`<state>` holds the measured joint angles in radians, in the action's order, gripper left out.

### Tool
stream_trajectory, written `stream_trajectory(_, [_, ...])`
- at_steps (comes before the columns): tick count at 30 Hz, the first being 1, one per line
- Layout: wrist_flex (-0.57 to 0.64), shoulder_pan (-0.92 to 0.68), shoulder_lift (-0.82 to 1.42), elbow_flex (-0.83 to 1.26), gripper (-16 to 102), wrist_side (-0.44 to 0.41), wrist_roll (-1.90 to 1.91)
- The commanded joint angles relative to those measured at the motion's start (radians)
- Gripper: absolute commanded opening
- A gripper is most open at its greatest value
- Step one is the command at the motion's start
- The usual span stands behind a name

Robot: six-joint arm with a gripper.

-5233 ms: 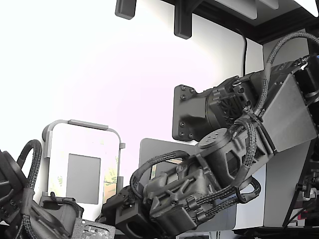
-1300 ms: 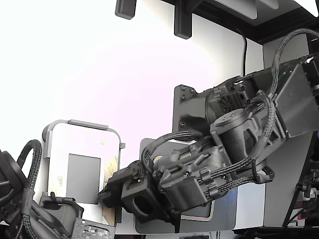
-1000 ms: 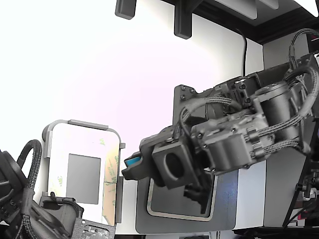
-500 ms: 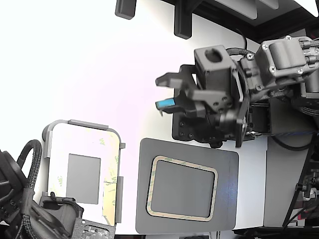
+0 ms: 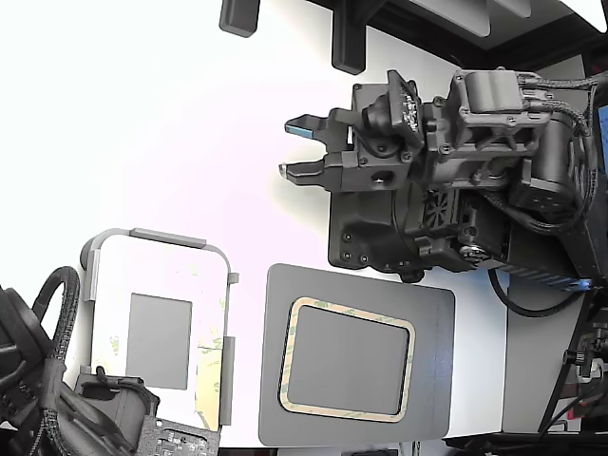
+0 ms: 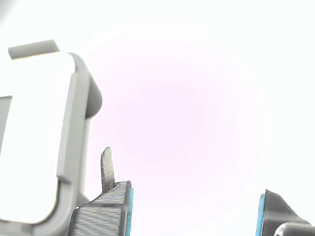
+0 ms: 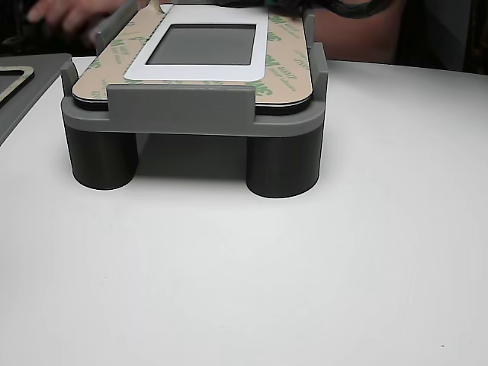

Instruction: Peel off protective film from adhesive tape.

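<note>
Exterior view: the pincer [image 5: 296, 147] hangs over the bare white surface [image 5: 142, 114], its 2 blue-padded fingers spread apart with nothing between them. Below it lies a dark plate [image 5: 432, 380] with a tan ring [image 5: 350, 306] on it. At the exterior view's left, a gray holder [image 5: 161, 236] carries the white panel [image 5: 142, 275]. The protective film [image 5: 211, 375] lies along the panel's edge nearest the dark plate, partly lifted.

Wrist view: the 2 blue pads [image 6: 129, 209] stand wide apart. The holder [image 6: 74, 128] is beside 1 finger.

Other view: the holder [image 7: 183, 103] stands on round legs. Green-printed film [image 7: 282, 72] still covers the panel's rim.

5.2 s ago the arm was low, hiding the dark plate; now it is up and away.
</note>
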<state>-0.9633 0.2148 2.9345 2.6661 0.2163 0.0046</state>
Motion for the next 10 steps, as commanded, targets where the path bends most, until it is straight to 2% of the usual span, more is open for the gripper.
stream_trajectory(1, [0.006, 0.009, 0.021, -0.025, 100, -0.025, 0.006])
stream_trajectory(4, [0.008, 0.009, 0.021, -0.025, 100, -0.061, 0.031])
stream_trajectory(10, [0.008, 0.009, 0.021, -0.025, 100, -0.063, 0.032])
